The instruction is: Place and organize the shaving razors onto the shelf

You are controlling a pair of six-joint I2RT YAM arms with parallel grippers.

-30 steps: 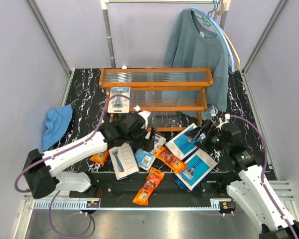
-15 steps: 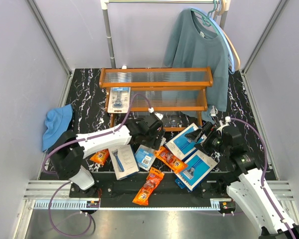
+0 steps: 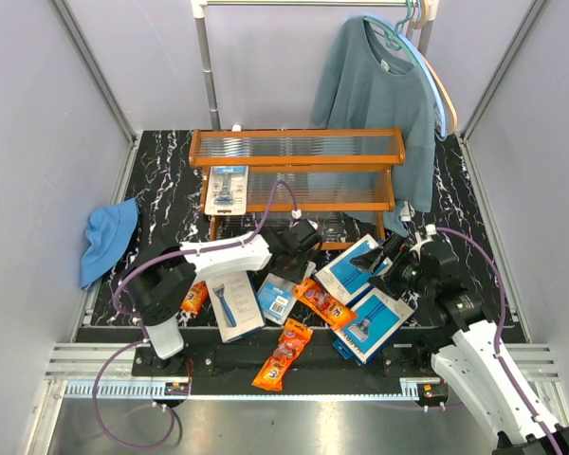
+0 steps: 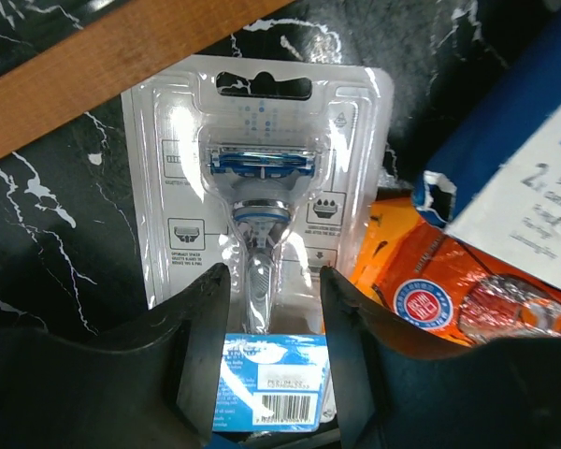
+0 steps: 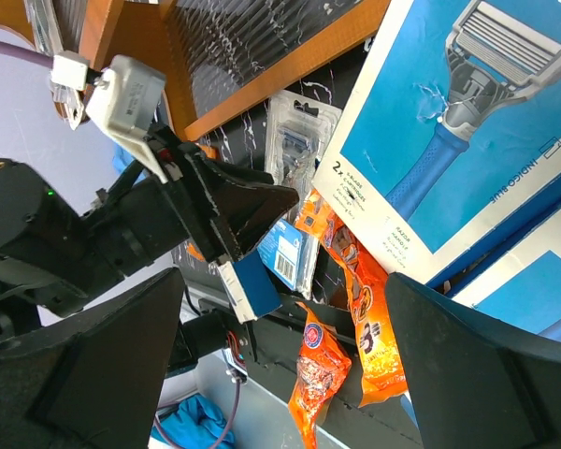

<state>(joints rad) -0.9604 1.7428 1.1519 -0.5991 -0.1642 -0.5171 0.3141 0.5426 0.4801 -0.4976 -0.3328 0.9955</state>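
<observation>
The shelf stands at the back with one blister card on its lower left tier. My left gripper is open and low over a second blister card, its fingers either side of the card's lower end; the card also shows in the top view. My right gripper is open and empty above a flat blue box, which the right wrist view shows too. Another box and a third lie near the front. Orange bags lie among them.
A blue cloth lies at the left. A teal sweater hangs on the metal rail behind the shelf and drapes past its right end. The table's front edge is close to the bags.
My left arm has come down to the blister card at the shelf's foot. The right arm has barely moved.
</observation>
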